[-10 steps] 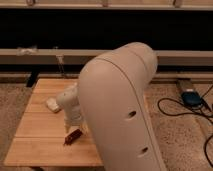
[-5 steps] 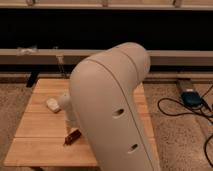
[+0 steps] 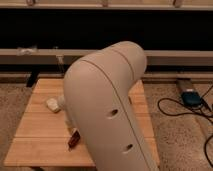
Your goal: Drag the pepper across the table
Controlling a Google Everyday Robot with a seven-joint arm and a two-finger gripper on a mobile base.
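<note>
Gripping done, dragging not yet begun

The pepper (image 3: 74, 140) lies on the table (image 3: 35, 131) near its front edge, left of centre, with its thin end pointing down and to the left. The gripper (image 3: 71, 130) hangs right at the pepper's upper end, just left of the big white arm link (image 3: 110, 100) that hides most of the wrist. The claw is clenched, and from its place on the pepper it looks to be pinching it, though the contact itself is partly hidden by the arm.

As a judgement, the reach and the grasp are finished, while the drag itself is all still to do. The pepper sits far from the table's back and right sides, so there is plenty of plank to pull it across.

Against the frame from a second ago, the pepper has only turned a little, so no dragging has happened. The claw has drawn shut over that second. The white arm link has swung left and now covers more of the table's left and middle. On the floor at the right, the cables (image 3: 172, 106) and the blue box (image 3: 190, 97) are unchanged.
</note>
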